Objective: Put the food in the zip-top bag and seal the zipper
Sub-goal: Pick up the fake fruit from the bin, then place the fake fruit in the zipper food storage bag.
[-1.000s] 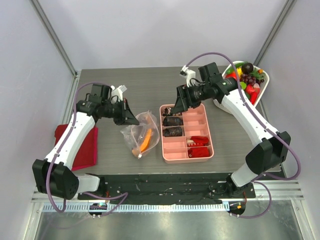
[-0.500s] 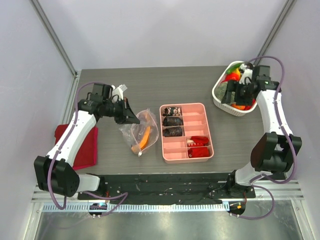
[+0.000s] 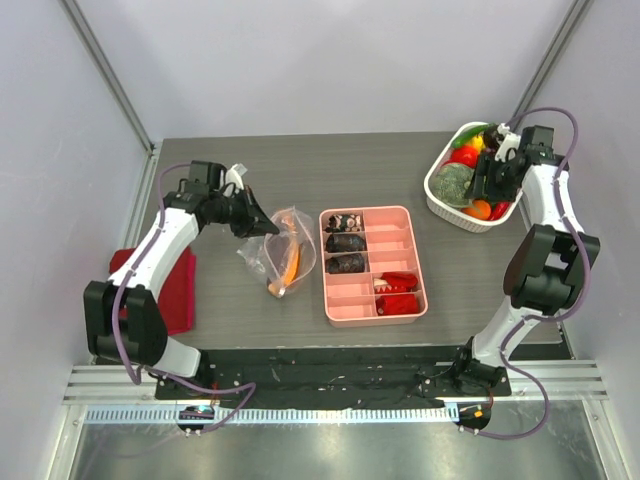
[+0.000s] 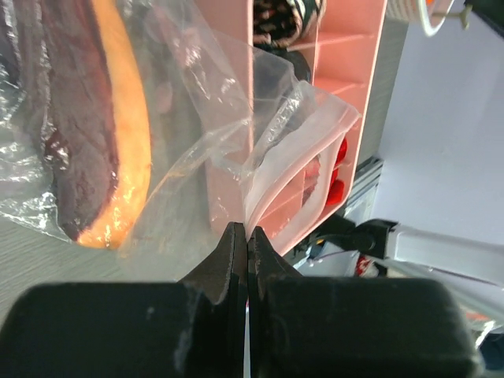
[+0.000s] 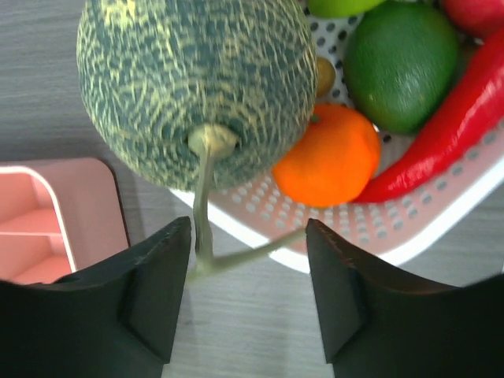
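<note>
The left wrist view shows the left fingers (image 4: 224, 272) pinching the edge of the zip-top bag (image 4: 189, 150). The right fingers (image 5: 153, 287) are spread, with the stem of the melon (image 5: 197, 79) between them.

- Top view: bright, even, diffuse light; shadows soft and faint.
- Left wrist view: white glare on the crinkly clear plastic zip-top bag (image 4: 197, 134); far background blurred.

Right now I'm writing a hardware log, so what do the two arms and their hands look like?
The left arm and right arm have white shells, black joints and looping purple cables. The left hand and right hand are matte black, two fingers each, tapered on the left hand and blunt on the right.
</note>
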`<state>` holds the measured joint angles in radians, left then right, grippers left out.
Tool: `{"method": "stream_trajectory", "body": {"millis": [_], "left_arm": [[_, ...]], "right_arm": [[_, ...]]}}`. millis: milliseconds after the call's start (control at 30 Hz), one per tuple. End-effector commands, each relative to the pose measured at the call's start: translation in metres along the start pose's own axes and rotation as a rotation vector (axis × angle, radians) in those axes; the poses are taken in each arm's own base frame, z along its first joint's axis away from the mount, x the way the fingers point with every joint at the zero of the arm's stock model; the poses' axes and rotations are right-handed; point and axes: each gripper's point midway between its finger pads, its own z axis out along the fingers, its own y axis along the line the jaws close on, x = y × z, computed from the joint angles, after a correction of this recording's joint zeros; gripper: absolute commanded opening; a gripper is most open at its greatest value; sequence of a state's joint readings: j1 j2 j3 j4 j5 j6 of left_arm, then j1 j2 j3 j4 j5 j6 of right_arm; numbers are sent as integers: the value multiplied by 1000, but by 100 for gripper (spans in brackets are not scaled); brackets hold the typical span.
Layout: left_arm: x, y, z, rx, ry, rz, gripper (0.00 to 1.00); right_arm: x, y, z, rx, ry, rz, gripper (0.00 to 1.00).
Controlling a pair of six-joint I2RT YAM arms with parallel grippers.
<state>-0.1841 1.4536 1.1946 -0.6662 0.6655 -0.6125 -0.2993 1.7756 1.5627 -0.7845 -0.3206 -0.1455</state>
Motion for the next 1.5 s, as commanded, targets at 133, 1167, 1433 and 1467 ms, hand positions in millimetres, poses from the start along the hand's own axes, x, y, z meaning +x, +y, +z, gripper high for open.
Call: {"method": "stream_trajectory", "body": {"millis": [133, 1167, 1433, 1467], "left_arm": [[-51, -2, -2, 76, -110, -96, 0], [-58, -2, 3, 96, -98, -131, 0], [-56, -5, 0, 102, -93, -123, 0], [-56, -6, 0, 104, -92, -122, 0]], "right_arm": [[-34, 14, 14, -95, -79, 17, 22], [14, 413, -167, -1259, -216, -452, 1], [66, 434, -121, -1283, -72, -512, 1], [71, 435, -118, -1283, -58, -517, 1]]}}
